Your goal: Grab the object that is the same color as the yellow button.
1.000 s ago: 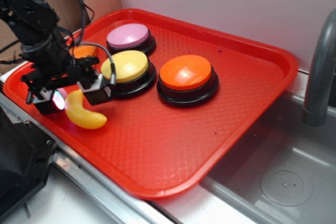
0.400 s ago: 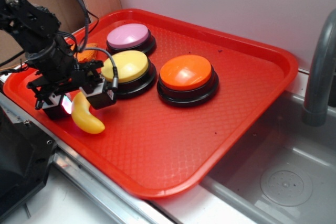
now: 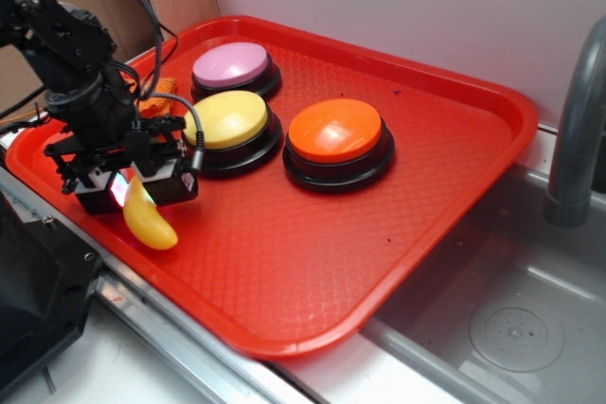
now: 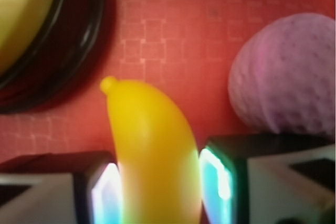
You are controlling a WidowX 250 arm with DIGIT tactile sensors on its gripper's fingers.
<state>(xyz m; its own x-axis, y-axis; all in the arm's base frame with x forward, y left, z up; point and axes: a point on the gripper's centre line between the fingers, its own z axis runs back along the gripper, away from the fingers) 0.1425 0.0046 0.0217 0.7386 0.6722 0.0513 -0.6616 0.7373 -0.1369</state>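
Observation:
The object, a small glossy yellow toy banana, lies on the red tray near its front left edge. My gripper is down over the banana's upper end. In the wrist view the banana fills the gap between the two lit pads of the gripper, which press on both its sides. The yellow button stands just right of the gripper, and its black rim and dome show at the wrist view's top left.
A pink ball rests right beside the right finger. A pink button and an orange button stand on the tray, an orange cloth behind the gripper. A metal sink and a grey pipe lie to the right.
The fingers have closed in on the banana, which has turned from lying crosswise to pointing toward the tray's front edge. The gripper has stayed at about the same height.

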